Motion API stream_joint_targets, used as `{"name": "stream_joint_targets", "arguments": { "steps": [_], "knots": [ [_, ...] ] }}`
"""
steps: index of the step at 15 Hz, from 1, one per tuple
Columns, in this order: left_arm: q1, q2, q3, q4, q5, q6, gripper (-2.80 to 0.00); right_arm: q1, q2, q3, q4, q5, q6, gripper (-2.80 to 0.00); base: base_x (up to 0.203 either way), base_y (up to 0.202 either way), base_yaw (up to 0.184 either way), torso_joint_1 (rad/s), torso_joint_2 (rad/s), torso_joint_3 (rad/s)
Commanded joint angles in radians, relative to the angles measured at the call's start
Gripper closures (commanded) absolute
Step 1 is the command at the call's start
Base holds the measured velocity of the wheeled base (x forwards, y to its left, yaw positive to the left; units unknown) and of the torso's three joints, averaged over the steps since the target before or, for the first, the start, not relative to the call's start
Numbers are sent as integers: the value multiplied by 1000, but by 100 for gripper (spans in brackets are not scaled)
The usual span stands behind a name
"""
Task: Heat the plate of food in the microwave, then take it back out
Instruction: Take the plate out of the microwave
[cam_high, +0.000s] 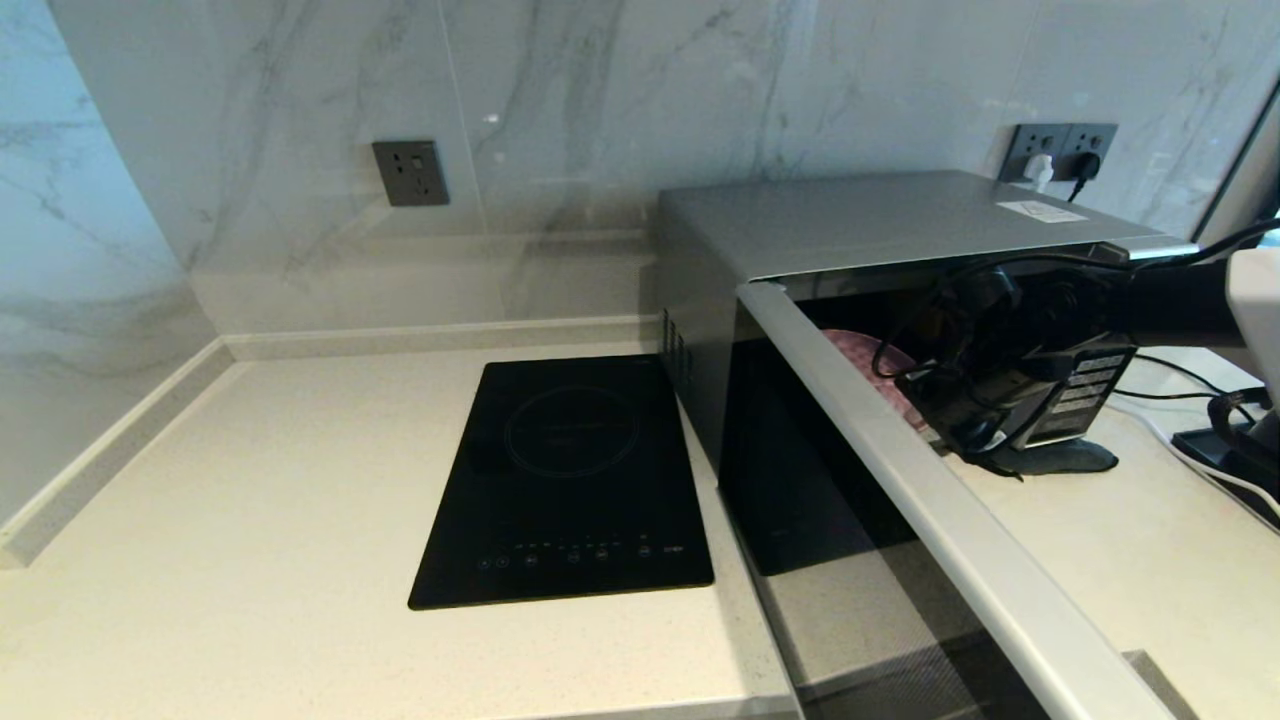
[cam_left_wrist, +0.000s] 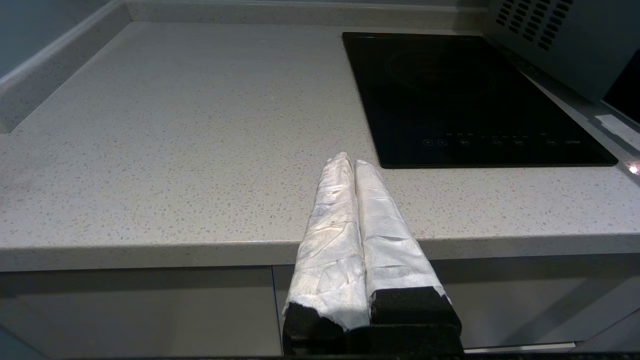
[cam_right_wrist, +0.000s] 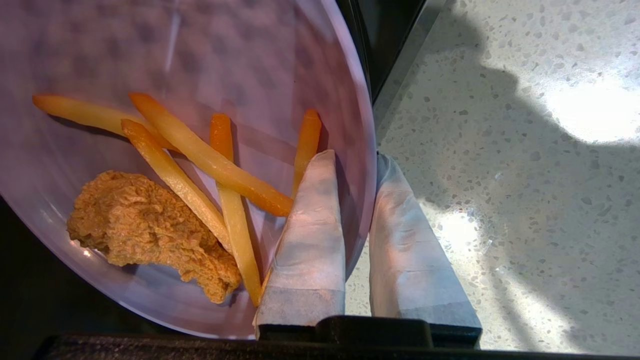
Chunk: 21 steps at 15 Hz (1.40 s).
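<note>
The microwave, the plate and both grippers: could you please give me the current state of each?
microwave: door open, swung out toward the robot.
plate of food: pinched at its rim, at the microwave's opening.
right gripper: shut on the plate rim, one finger inside, one outside.
left gripper: shut, empty, at the counter's front edge.
induction hob: bare, nothing on it.

Your way into microwave (cam_high: 860, 225) is narrow: open door (cam_high: 930, 500) juts toward you at left, right gripper (cam_right_wrist: 357, 160) pinching plate of food (cam_right_wrist: 200, 65) rim fills opening. Cables (cam_high: 1190, 400) crowd counter at right. Countertop (cam_high: 250, 480) left of induction hob (cam_high: 570, 480) open.
</note>
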Motion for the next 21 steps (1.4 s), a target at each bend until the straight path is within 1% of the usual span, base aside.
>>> {"name": "stream_joint_targets", "arguments": {
  "steps": [1, 9, 21],
  "knots": [
    [0, 2, 0, 0, 0, -1, 0, 7, -76, 30, 1, -5, 3, 0, 0, 0, 0, 0, 0, 0],
    [0, 2, 0, 0, 0, -1, 0, 16, -61, 78, 2, -5, 7, 0, 0, 0, 0, 0, 0, 0],
    [0, 2, 0, 0, 0, -1, 0, 16, -35, 92, 1, -9, 9, 0, 0, 0, 0, 0, 0, 0]
  ]
}}
